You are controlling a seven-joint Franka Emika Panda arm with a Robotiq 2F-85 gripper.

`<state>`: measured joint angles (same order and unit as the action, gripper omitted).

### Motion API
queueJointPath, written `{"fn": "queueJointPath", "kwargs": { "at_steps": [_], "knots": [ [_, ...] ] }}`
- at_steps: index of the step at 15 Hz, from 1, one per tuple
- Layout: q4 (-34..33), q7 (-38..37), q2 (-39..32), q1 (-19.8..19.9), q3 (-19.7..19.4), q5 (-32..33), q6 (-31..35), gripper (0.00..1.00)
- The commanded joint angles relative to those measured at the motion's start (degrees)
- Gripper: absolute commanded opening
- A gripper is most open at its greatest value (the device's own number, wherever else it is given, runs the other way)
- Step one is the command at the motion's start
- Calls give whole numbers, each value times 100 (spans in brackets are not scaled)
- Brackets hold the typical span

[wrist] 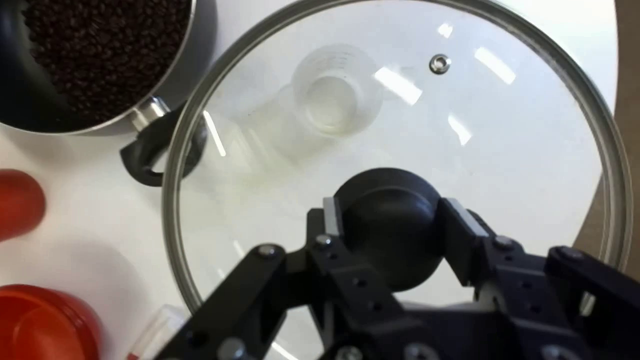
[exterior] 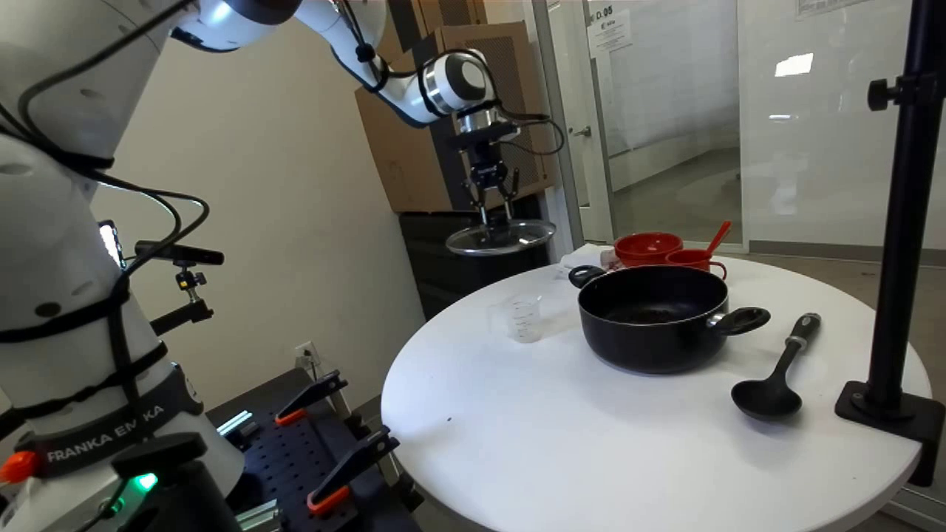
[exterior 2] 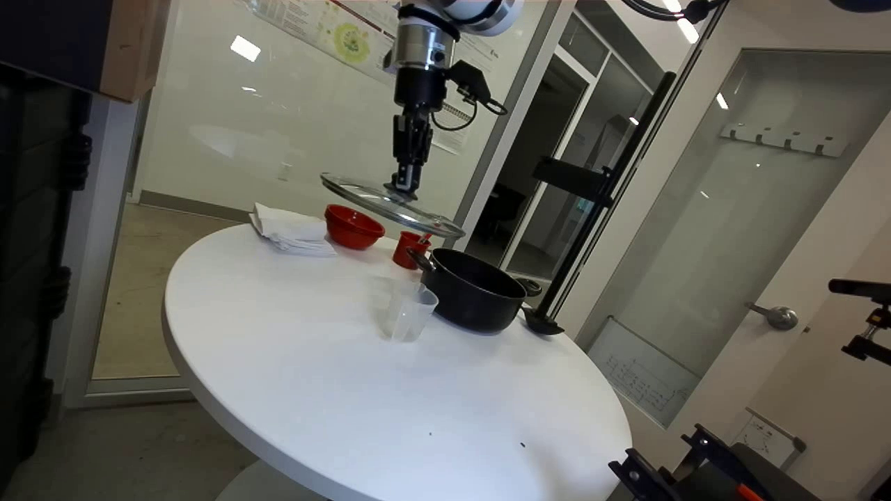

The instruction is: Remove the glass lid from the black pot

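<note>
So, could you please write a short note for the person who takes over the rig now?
Gripper: closed on the knob of the lid.
Lid: up in the air, off the pot.
Pot: uncovered on the table, dark beans inside.
Done: the lid is off.
Left: probably only setting the lid down and letting go; mind the clear cup, seen through the lid in the wrist view.

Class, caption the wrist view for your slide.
Hand grips the glass lid by its knob; the black pot holds dark beans.
</note>
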<state>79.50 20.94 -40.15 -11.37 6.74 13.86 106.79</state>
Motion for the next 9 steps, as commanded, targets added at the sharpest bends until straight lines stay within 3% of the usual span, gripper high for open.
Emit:
{"fn": "queueJointPath", "kwargs": {
  "at_steps": [1,5,9],
  "knots": [
    [288,-390,132,-543,159,285,-35,25],
    [255,-624,-110,-993,409,204,75,25],
    [220,-745,-507,-1149,391,226,473,25]
  ]
}}
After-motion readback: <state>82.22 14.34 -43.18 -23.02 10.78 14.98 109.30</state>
